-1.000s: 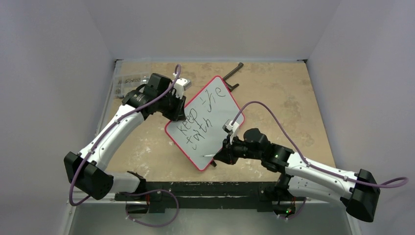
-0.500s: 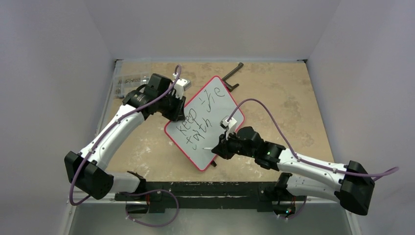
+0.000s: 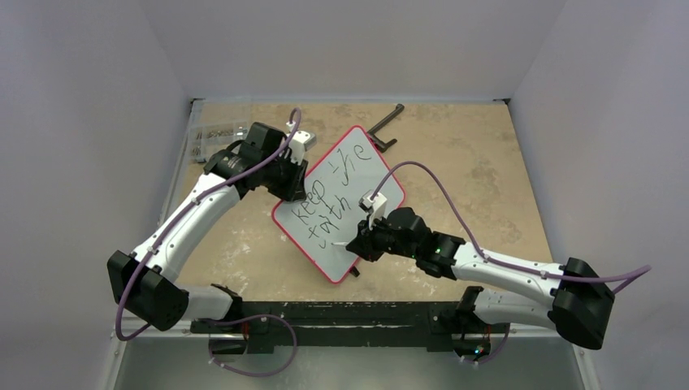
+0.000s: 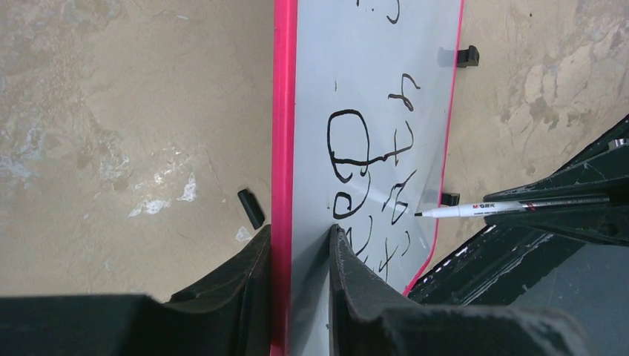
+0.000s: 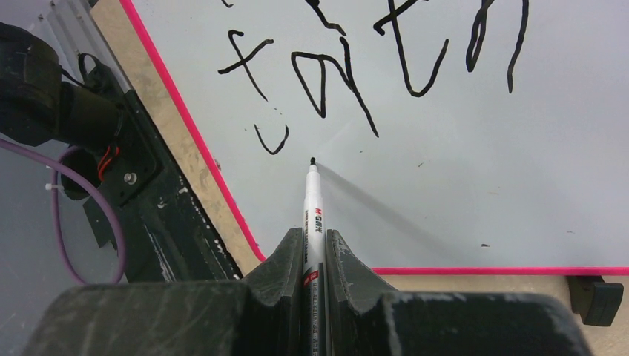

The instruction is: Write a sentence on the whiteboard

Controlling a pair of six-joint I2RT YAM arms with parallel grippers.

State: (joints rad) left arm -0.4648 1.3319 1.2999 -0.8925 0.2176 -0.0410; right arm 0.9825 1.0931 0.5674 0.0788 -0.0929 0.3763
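Whiteboard (image 5: 519, 185): we log the sentence (image 3: 325, 203) two lines done, third barely begun; left jaws pinch its red rim, right jaws pinch the marker (image 5: 312, 211).

Bright, diffuse light, overhead view sharp, faint glare on the whiteboard (image 5: 445, 185), soft marker (image 5: 312, 215) shadow at centre, wrist views' bottom edges blurred.

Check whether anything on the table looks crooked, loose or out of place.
The whiteboard lies turned diagonally on the table, one edge clamped in the left gripper. A small black piece lies loose on the table beside that edge; what it is I cannot tell. Nothing looks spilled.
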